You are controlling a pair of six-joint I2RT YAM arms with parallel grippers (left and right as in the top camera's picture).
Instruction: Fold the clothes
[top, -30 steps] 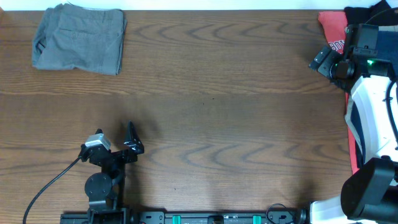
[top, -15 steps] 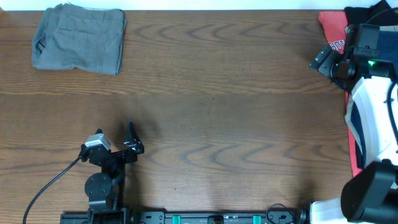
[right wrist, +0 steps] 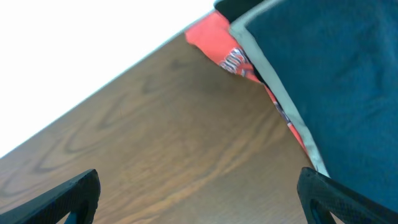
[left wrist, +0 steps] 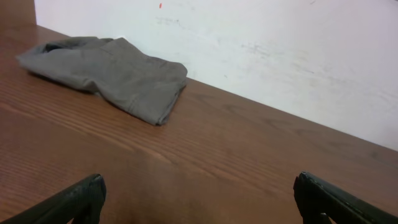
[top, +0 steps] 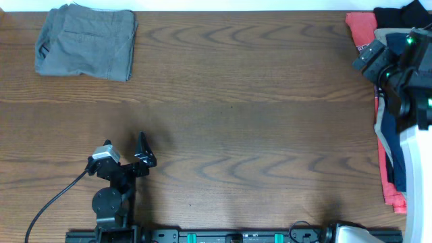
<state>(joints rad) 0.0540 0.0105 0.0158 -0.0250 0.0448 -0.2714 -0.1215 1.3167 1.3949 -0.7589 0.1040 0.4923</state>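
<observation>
The grey shorts (top: 86, 42) lie folded at the far left corner of the table; they also show in the left wrist view (left wrist: 109, 71). My left gripper (top: 143, 152) is open and empty near the front edge, far from them (left wrist: 199, 202). A pile at the right edge holds a coral-red garment (top: 361, 30), a black one (top: 398, 15) and a navy one (top: 390, 135). My right gripper (top: 370, 59) is open and empty, hovering at the pile's far left edge. The right wrist view shows the navy garment (right wrist: 336, 68) over the coral-red one (right wrist: 217, 40), with bare wood between the fingers (right wrist: 199, 196).
The wooden table (top: 256, 121) runs between the shorts and the pile. A white wall (left wrist: 280, 43) stands behind the far edge. The left arm's base and cable (top: 108, 202) sit at the front left. The right arm's white body (top: 418, 155) covers part of the pile.
My right arm has swung to the right and turned, so more of the navy and coral-red pile shows. The left arm and the grey shorts have not moved.
</observation>
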